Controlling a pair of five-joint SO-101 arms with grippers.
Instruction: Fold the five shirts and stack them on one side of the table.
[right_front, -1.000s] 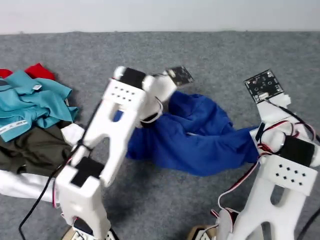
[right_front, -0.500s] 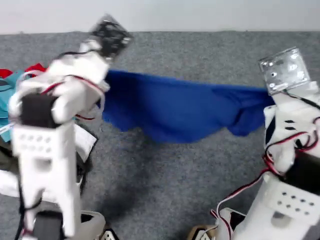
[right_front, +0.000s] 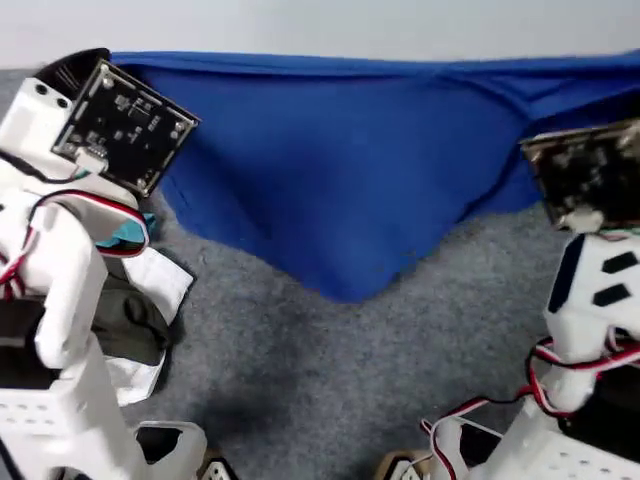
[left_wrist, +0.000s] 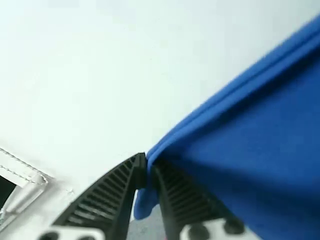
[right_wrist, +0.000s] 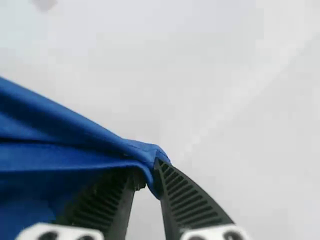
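- The left fingers (left_wrist: 117, 187) are pinched shut on one top corner of the blue shirt (right_front: 340, 170).
- The right fingers (right_wrist: 182, 197) are pinched shut on the other top corner.
- The shirt hangs spread wide between them, over open grey surface (right_front: 340, 390).
- The other shirts (right_front: 135, 320) lie heaped below the left fingers.
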